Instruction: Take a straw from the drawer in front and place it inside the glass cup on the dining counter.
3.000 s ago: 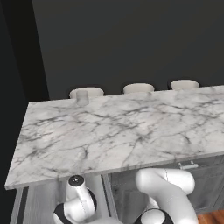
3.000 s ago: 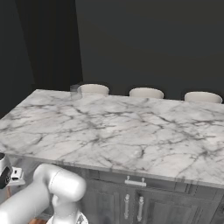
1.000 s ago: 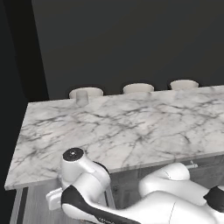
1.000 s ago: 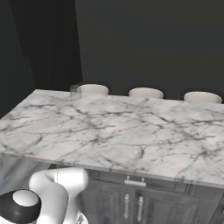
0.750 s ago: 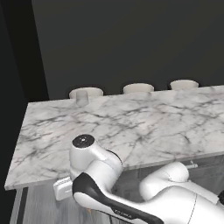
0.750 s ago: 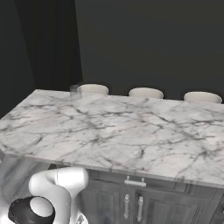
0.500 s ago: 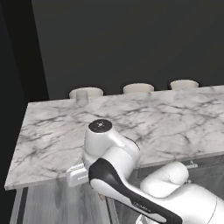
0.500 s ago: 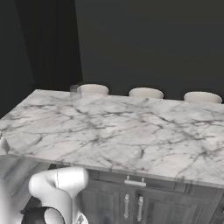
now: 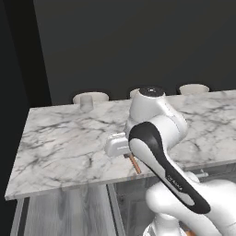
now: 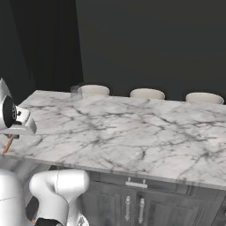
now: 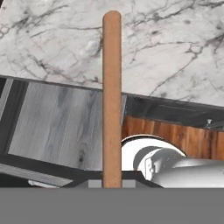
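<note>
Straw (image 11: 112, 96) in grip: your hand (image 9: 130, 157) is clamped shut on it, and in the hand view the orange-brown stick runs straight up from between the fingertips, its free end lying over the marble. In the left base view the hand sits at the near edge of the desk (image 9: 69, 143), raised above the slab, with a short length of the straw poking down and to the right below it. In the right base view the same hand (image 10: 12, 137) shows at the far left edge, with the straw (image 10: 8, 144) slanting down just off the desk's near corner.

So you are in the carrying step, as I judge it: the pick from the drawer (image 11: 61, 127) looks done, and that drawer stands open below the desk edge, its pale grey inside showing in the hand view. The placing has not begun.

The glass cup (image 9: 86, 102) stands at the far edge of the desk, towards its left end, just in front of the leftmost stool seat (image 9: 91, 97); it is well apart from your hand. In the right base view it is a faint clear cylinder (image 10: 76, 93) near the far left corner.

Next, you need to take the hand across the slab to a spot above the cup, turn the straw near upright, and lower its end inside the rim before letting go. The cup is nearly see-through and narrow, so line up from both base views first.
</note>
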{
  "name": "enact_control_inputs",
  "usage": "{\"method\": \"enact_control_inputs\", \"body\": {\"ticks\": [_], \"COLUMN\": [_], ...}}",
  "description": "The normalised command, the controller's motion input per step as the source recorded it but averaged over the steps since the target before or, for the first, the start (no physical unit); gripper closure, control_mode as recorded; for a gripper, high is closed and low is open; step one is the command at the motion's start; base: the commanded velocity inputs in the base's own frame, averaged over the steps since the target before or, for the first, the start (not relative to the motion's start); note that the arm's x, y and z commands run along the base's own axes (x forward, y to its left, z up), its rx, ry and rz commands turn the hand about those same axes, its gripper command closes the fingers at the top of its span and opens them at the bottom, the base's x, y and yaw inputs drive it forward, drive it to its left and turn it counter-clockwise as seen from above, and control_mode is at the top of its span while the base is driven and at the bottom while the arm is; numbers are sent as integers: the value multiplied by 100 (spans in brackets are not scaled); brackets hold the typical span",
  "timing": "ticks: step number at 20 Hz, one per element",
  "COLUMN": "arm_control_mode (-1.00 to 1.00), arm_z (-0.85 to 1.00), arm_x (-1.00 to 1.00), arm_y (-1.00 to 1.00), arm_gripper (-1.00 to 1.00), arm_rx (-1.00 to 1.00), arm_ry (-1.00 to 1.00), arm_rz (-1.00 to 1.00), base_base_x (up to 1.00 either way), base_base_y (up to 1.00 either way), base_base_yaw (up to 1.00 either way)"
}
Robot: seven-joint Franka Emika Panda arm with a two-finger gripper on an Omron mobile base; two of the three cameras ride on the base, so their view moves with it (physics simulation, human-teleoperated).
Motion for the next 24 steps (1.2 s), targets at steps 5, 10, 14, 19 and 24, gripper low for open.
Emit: {"method": "enact_control_inputs", "body": {"ticks": [5,10,14,19,24], "arm_control_mode": [-100,-100,-100,100,100], "arm_z": [19,-3,-14,0,0], "arm_x": [23,1,-7,0,0], "arm_y": [-86,-90,-75,0,0], "arm_gripper": [100,100,100,100,100], "arm_rx": [0,0,0,0,0], "arm_ry": [0,4,7,0,0], "arm_rz": [-3,-1,-1,0,0], "base_base_x": [0,0,0,-77,-38], "base_base_y": [0,0,0,-97,-100], "base_base_yaw": [0,0,0,-9,-8]}}
